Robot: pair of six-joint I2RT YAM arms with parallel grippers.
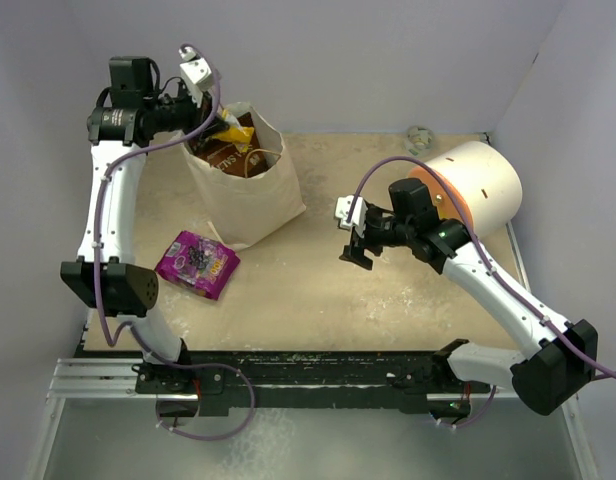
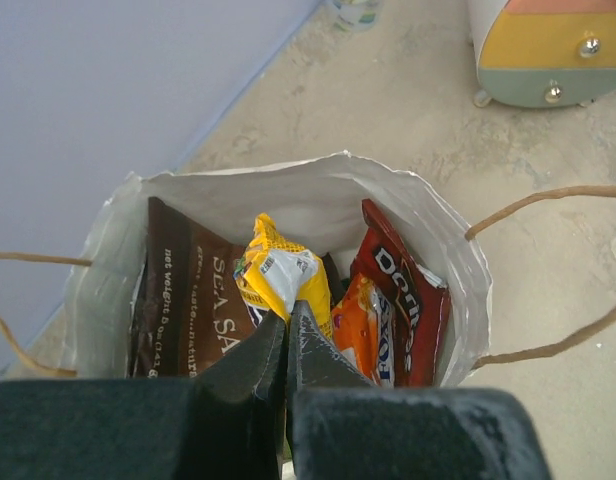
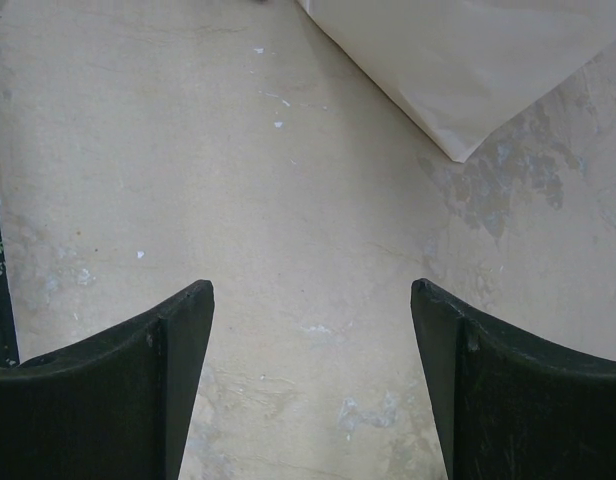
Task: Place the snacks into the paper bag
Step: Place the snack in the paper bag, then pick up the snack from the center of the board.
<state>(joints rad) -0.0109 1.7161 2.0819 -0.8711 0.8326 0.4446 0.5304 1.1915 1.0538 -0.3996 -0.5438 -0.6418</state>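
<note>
The left gripper is held over the open mouth of the bag. Its jaws are shut, and the lower edge of the yellow bar appears to be pinched at the tips. The bar is poised upright between the brown packet and the red packet, both already stood inside. For a clean drop, the bar should be lowered further into that gap before the jaws are parted, so that it is not left perched on the other packets or caught on the rim. The handles should be avoided on withdrawal. The right gripper is spread wide over the bare table, and nothing is held in it. A purple packet lies on the table just beside the bag and is judged the next pick.
</note>
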